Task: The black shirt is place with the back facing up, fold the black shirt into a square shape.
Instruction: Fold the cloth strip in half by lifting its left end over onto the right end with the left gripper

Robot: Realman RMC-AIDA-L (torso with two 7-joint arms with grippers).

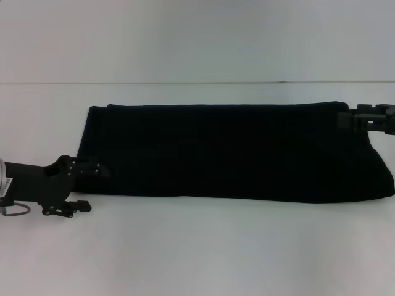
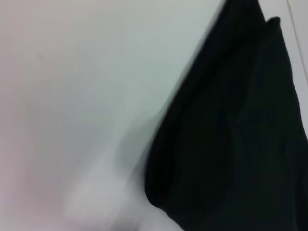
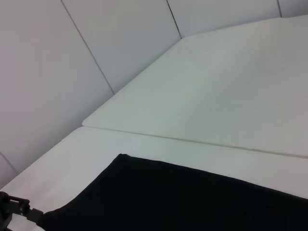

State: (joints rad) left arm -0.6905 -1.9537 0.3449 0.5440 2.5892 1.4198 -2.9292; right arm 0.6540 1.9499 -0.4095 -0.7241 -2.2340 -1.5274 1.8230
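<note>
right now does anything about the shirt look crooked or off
Slightly. The black shirt lies folded into a long band, not yet a square, and its near edge slants, so the band is deeper toward the right gripper than by the left gripper. No damage shows.

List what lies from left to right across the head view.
Left claw at the shirt's left end → black shirt, folded into a long band across the table → right claw at the shirt's far right corner.
</note>
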